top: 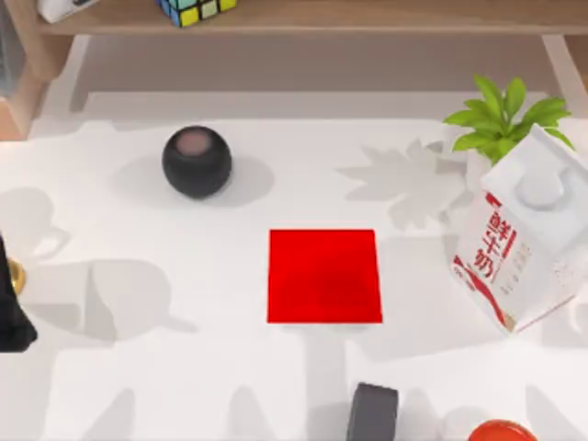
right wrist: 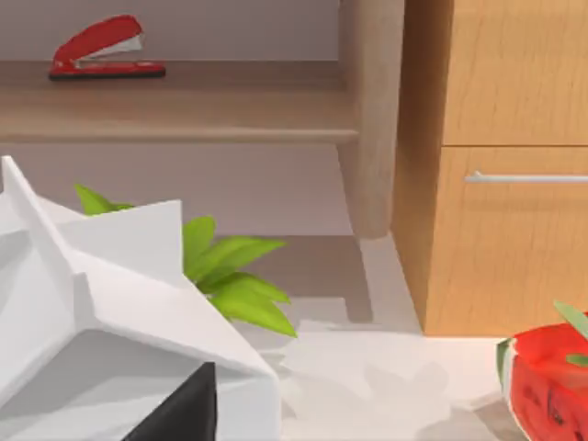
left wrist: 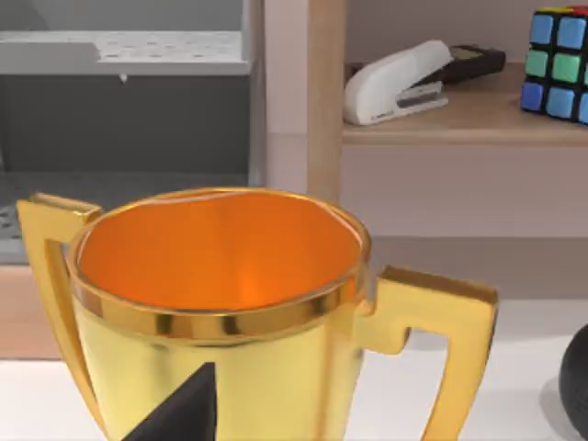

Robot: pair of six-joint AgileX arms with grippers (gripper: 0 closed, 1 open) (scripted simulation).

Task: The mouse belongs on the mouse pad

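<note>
Mid-frame on table [top: 138, 367]: mouse pad [top: 324, 276] flat, bare. Mouse probably light, rigid, slick shell, so pinch narrow sides. Left gripper [left wrist: 179, 412], right gripper [right wrist: 179, 412]: can't tell how wide.

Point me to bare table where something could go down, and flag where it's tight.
Free: the wide stretch between the black ball and the milk carton, behind the mouse pad; also the table left of the pad, toward the near edge. The pad itself is bare. Crowded: the right side, with the carton and plant, and the near edge by the mouse.
</note>
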